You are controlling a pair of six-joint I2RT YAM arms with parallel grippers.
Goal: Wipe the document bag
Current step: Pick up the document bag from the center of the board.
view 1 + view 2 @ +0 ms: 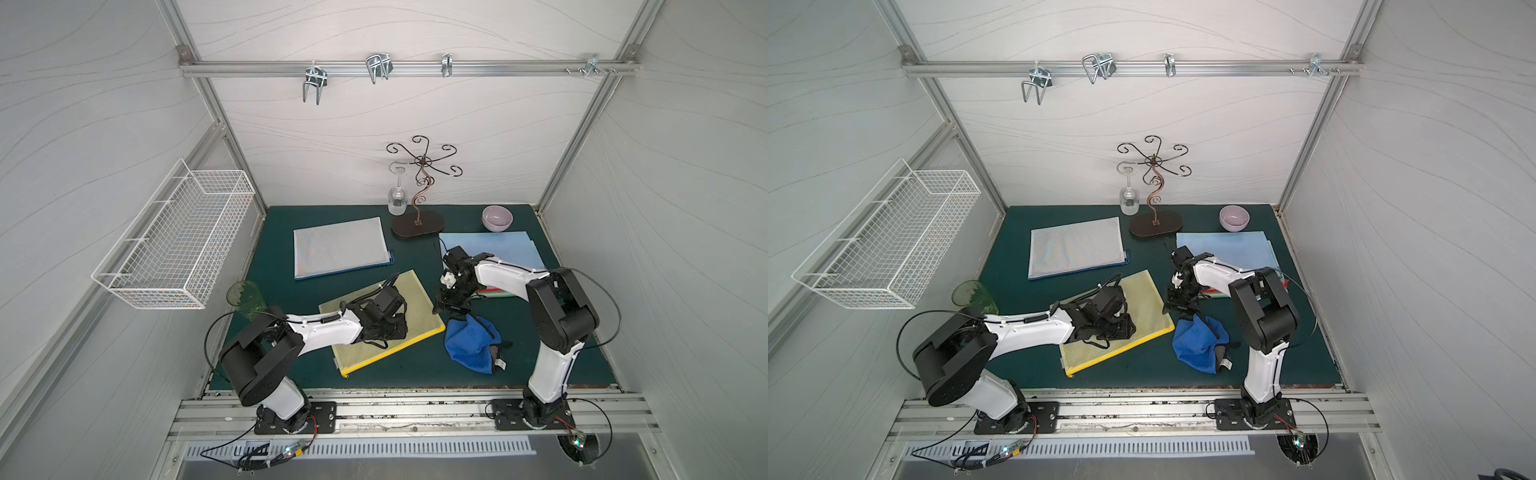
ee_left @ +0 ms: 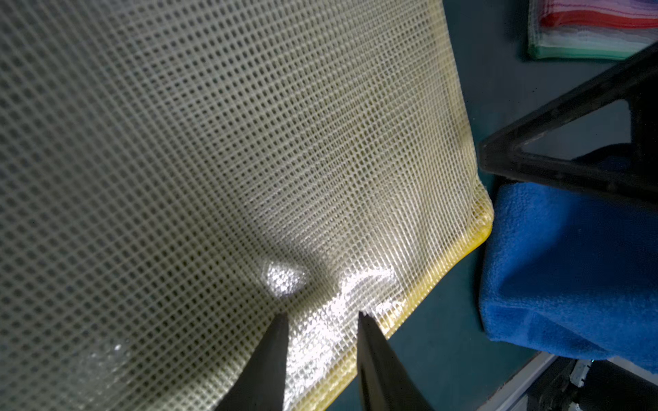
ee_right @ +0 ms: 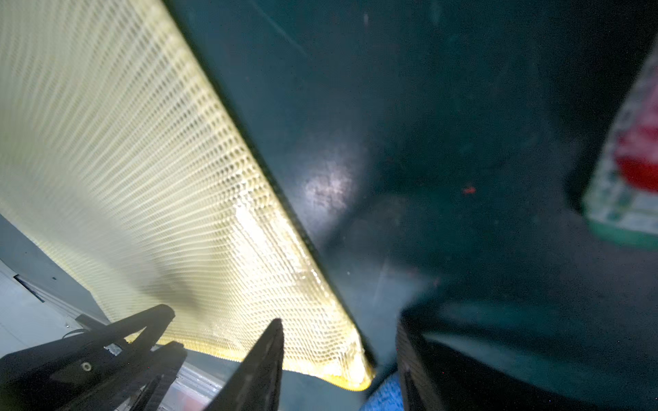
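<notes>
Yellow mesh document bag [image 1: 417,293] under down-bent left gripper [image 2: 320,315], jaws slightly apart; right gripper [image 3: 339,319] spread, nose-down above blue cloth [image 1: 469,345]

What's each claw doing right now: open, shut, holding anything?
Left claw: open, tips on the yellow document bag.
Right claw: open, empty, by the blue cloth.

Yellow document bag [image 1: 411,291] partly under left arm [image 1: 324,328], right-wrist view blurred

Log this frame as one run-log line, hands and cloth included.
left hand: open, tips pressing yellow document bag | right hand: open, above blue cloth | cloth: on mat beside bag
</notes>
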